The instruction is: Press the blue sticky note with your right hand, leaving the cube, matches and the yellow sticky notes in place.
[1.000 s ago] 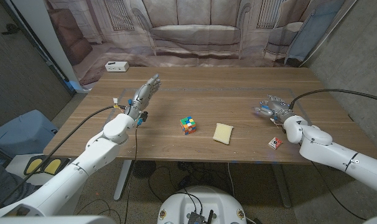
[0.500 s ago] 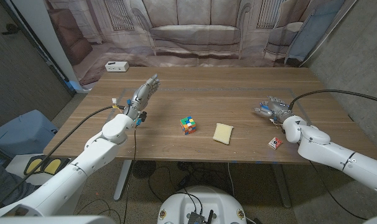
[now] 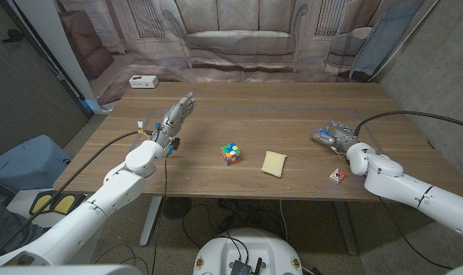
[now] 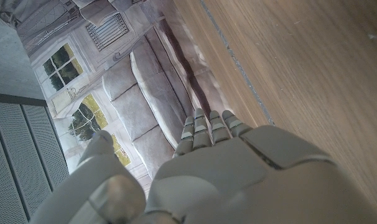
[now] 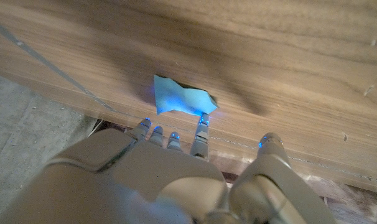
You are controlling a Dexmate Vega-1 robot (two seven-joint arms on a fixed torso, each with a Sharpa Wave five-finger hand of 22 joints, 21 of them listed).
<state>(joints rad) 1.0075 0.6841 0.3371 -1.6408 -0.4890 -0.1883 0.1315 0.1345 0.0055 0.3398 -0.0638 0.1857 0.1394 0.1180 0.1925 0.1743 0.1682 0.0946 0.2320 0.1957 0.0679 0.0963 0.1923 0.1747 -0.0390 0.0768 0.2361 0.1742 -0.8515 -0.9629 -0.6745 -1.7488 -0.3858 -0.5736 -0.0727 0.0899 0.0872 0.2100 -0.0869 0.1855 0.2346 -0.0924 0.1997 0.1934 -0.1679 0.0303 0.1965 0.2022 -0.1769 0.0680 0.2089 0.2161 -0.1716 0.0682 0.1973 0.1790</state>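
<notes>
Two hands show in the head view, and across the last second almost nothing has shifted. The right hand (image 3: 335,134) at the right of the frame has edged slightly leftward and sits over the blue sticky note (image 5: 181,99), which peeks out as a blue sliver at its fingertips (image 3: 321,137). In the right wrist view one fingertip (image 5: 203,122) reaches the note's near edge, the others just short; the hand grasps nothing, fingers extended. By this the press looks begun or barely made. The cube (image 3: 231,153), the yellow sticky notes (image 3: 274,163) and the matches (image 3: 338,176) lie where they were, untouched. The left hand (image 3: 176,117) at centre left hangs released, fingers straight, above the table (image 3: 254,114).
</notes>
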